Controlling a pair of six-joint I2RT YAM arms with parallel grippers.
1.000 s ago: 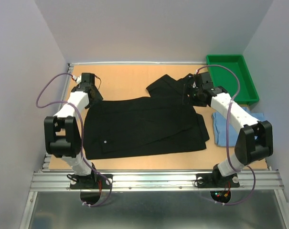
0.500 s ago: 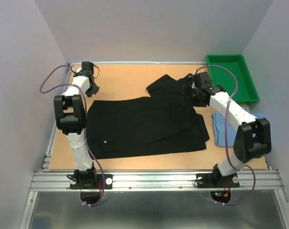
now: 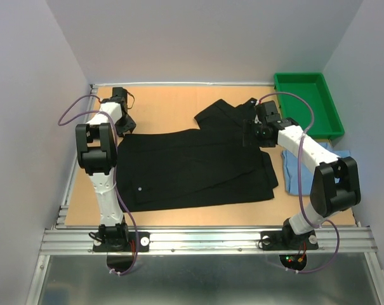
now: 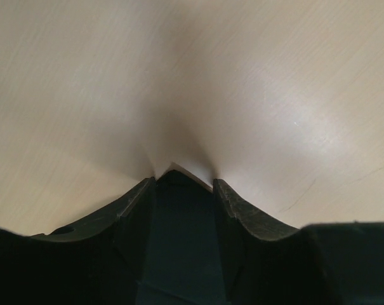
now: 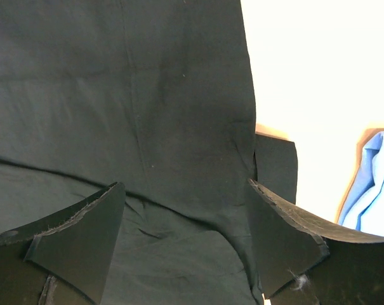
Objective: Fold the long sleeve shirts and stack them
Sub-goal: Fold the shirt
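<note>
Over the wooden table point(image 3: 172, 108), the right gripper point(image 5: 184, 184) hung wide above the black shirt point(image 3: 192, 168) lying left-to-right, the left gripper point(image 4: 184, 179) narrow.

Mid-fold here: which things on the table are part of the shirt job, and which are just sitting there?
Part of the job:
- black shirt, laid out mid-table
- light blue shirt, folded to its right

Just lying about:
- green tray, in the far right corner, apart from both shirts
</note>
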